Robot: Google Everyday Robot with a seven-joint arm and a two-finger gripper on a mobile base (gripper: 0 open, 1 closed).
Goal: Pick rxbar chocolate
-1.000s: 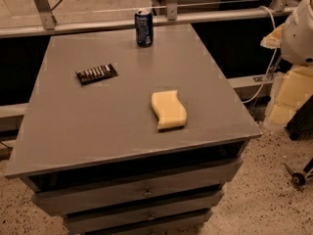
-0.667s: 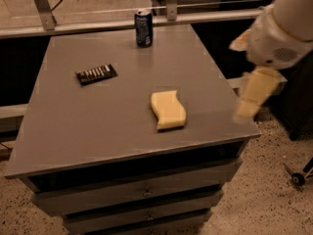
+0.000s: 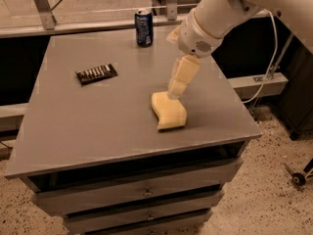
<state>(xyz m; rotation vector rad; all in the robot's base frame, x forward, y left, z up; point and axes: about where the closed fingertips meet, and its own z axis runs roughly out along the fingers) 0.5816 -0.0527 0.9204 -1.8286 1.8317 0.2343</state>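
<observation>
The rxbar chocolate [image 3: 96,74] lies flat on the left part of the grey table top [image 3: 98,126], a dark wrapper with white lettering. My gripper [image 3: 177,88] hangs from the white arm that reaches in from the upper right. It points down over the middle right of the table, just above the back edge of the pale yellow sponge [image 3: 168,111]. It is well to the right of the bar and holds nothing that I can see.
A blue drink can [image 3: 144,28] stands upright at the back of the table. The table has drawers below its front edge. A white cable hangs at the right, over a speckled floor.
The arm has swung in from the right edge of the table to over its middle, and the gripper now hangs above the sponge. The bar, sponge and can have not moved.
</observation>
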